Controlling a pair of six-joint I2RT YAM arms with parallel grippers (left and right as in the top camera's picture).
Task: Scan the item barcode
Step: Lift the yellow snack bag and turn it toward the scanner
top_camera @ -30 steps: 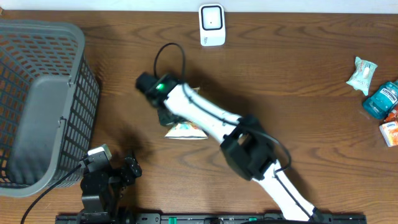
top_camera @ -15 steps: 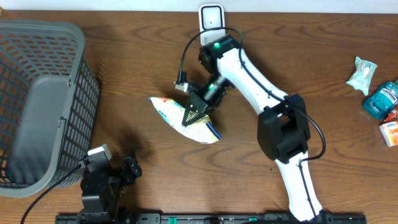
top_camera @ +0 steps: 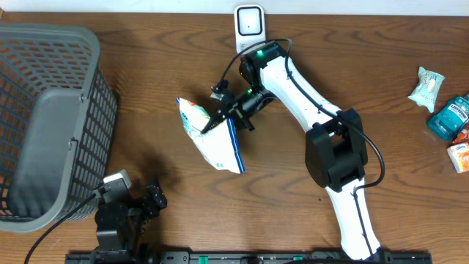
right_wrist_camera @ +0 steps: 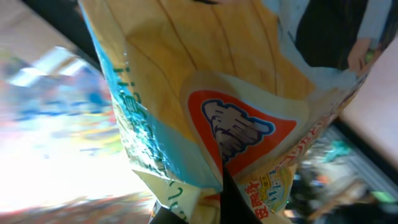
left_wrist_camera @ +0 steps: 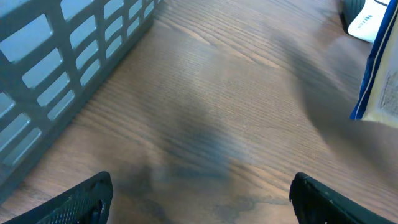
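The crinkly yellow-and-blue plastic snack bag (top_camera: 212,136) hangs from your right gripper (top_camera: 222,116), clamped on its edge; turn its barcode squarely toward the white boxy scanner (top_camera: 250,29) behind the wrist. Left gripper (left_wrist_camera: 202,200) idles, jaws apart.

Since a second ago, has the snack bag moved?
Yes. The snack bag, pinched in the right hand, has been lifted well up off the table and rotated.
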